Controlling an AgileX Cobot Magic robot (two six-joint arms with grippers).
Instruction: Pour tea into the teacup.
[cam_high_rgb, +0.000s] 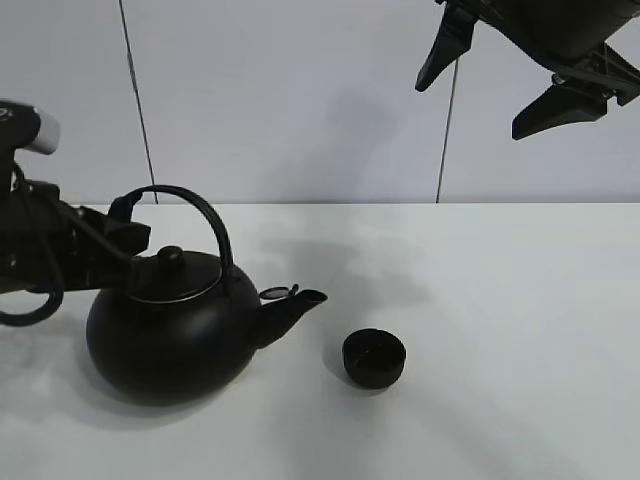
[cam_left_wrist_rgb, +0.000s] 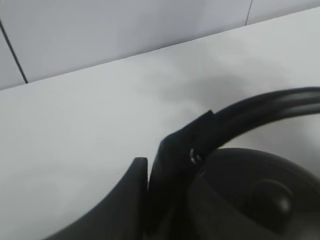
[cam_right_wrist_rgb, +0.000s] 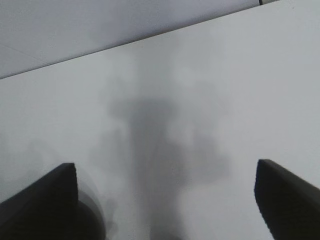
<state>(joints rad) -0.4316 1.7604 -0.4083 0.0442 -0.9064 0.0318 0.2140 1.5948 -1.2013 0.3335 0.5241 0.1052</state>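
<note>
The big black kettle (cam_high_rgb: 165, 330) stands on the white table (cam_high_rgb: 520, 300) at the left, its spout (cam_high_rgb: 292, 307) pointing right. The tiny matte-black teacup (cam_high_rgb: 374, 357) stands upright just right of the spout, apart from it. My left gripper (cam_high_rgb: 125, 228) is shut on the left base of the kettle's arched handle (cam_high_rgb: 195, 205). In the left wrist view one finger (cam_left_wrist_rgb: 127, 200) presses beside the handle (cam_left_wrist_rgb: 260, 107), left of the lid knob (cam_left_wrist_rgb: 272, 200); the other finger is hidden. My right gripper (cam_high_rgb: 500, 78) hangs open and empty, high at the upper right; the right wrist view shows its two fingers (cam_right_wrist_rgb: 45, 197) wide apart.
A pale wall with two dark vertical seams (cam_high_rgb: 138, 110) stands behind the table's far edge. Bare tabletop lies right of the teacup and in front of it. The left arm's cables (cam_high_rgb: 40, 290) hang at the left edge.
</note>
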